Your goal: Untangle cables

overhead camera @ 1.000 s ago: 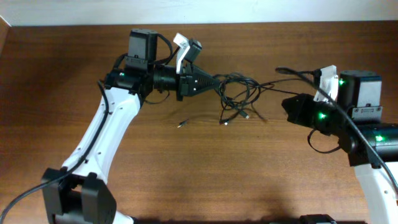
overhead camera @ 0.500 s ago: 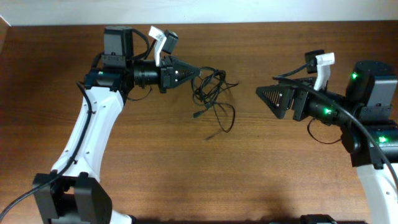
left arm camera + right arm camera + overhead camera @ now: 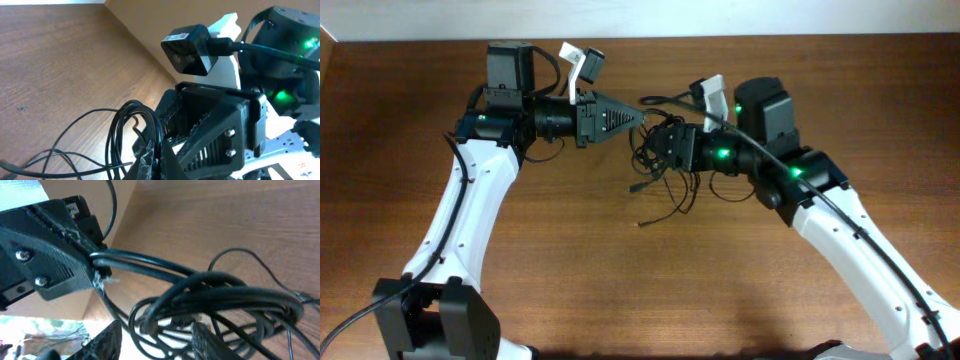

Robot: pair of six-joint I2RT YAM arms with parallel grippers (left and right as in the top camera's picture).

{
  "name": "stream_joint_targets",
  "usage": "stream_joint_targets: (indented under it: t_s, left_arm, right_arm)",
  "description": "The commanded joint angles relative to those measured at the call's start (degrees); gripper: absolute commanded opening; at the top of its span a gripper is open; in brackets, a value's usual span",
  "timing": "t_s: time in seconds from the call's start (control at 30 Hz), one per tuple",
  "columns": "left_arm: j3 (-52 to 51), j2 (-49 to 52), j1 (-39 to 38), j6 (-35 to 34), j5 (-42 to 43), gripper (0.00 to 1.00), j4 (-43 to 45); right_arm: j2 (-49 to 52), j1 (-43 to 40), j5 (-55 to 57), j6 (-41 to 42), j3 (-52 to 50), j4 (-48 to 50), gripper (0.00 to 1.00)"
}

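Overhead light: bright, even, from above; the desk (image 3: 570, 290) reads warm brown with no glare.
Overhead shadows: soft and faint, close beneath both arms and the cables (image 3: 665, 160).
Overhead sharpness: crisp to the edges; the pale strip along the top is near white.
Point lights: green lamps (image 3: 720, 155) bloom slightly.
Left wrist view: mild sheen on the desk grain at upper left; the left claw (image 3: 150, 162) is dark and soft at the bottom edge.
Right wrist view: cables close to the lens are smeared and out of focus; the top left corner is blown out; the right claw (image 3: 155, 342) is a dark blur.
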Motion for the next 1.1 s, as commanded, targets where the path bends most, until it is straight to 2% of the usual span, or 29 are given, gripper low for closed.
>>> stream_joint_targets:
  t_s: [0.0,0.03,0.1,0.17,0.23,0.4,0.43,0.47,0.5,0.57,0.7,0.77,0.8,0.83,0.9,0.93,1.0,1.07]
  left_arm:
    - [0.2,-1.3,0.0,-7.1,1.7,0.00,0.2]
    - [0.2,-1.3,0.0,-8.5,1.7,0.00,0.2]
    - [0.2,-1.3,0.0,-11.4,1.7,0.00,0.4]
    - [0.2,-1.3,0.0,-14.8,1.7,0.00,0.4]
    - [0.2,-1.3,0.0,-15.3,1.6,0.00,0.6]
    - [0.2,-1.3,0.0,-7.3,-3.5,0.00,0.1]
    - [0.2,-1.3,-0.2,-6.3,-3.5,0.00,0.1]
    - [0.2,-1.3,-0.8,-5.7,-3.5,0.00,0.1]
    - [0.2,-1.3,-1.9,-5.7,-3.5,0.00,0.0]
    - [0.2,-1.3,-5.9,-4.9,-3.5,0.00,-0.3]
    - [0.2,-1.3,-15.5,-0.5,-3.8,0.00,-0.3]
    - [0.2,-1.3,-18.9,-0.5,-10.9,0.00,-1.3]
    - [0.2,-1.3,-19.5,-0.5,-11.9,0.00,-1.9]
    - [0.2,-1.3,-19.4,-0.5,-11.9,0.00,-1.6]
    - [0.2,-1.7,-17.6,-1.4,-11.8,0.00,-1.0]
    - [0.2,-2.3,-15.3,-2.5,-11.1,0.00,-0.6]
    - [0.2,-2.7,-13.7,-5.9,-9.7,0.00,2.5]
    - [0.2,-2.8,-13.0,-13.7,-9.3,0.00,11.4]
  right_arm:
    - [0.4,2.0,7.1,0.1,0.3,2.6,0.41]
    - [0.4,2.7,8.0,-0.3,0.3,3.9,0.37]
    - [0.4,3.1,9.4,-0.4,0.3,4.4,0.16]
    - [0.4,3.1,9.4,-0.4,0.3,4.0,0.04]
    - [0.3,3.1,6.5,-0.5,0.3,4.5,0.04]
    - [-5.6,-8.1,-22.7,1.9,0.6,10.0,0.04]
    - [-6.5,-11.7,-30.7,6.4,0.6,15.7,0.04]
    - [-6.8,-15.3,-36.9,14.7,0.6,25.5,0.04]
    - [-6.8,-17.1,-38.5,20.8,0.6,33.6,0.04]
    - [-6.8,-19.1,-36.3,26.6,0.6,44.0,0.04]
    - [-6.3,-19.1,-25.1,26.9,0.6,43.6,0.04]
    - [-6.2,-19.1,-18.6,34.7,0.6,43.7,0.04]
    - [-6.1,-19.0,-17.7,34.1,0.6,43.7,0.04]
    - [-5.9,-19.0,-17.8,29.0,0.6,42.2,0.04]
    - [-5.9,-19.0,-15.8,11.0,0.6,27.7,0.04]
    - [-5.9,-18.9,-9.4,2.0,0.6,13.1,0.04]
    - [-5.9,-18.3,-5.7,-1.5,0.5,7.3,0.04]
    - [-5.9,-16.7,-5.6,-2.2,0.5,7.8,0.04]
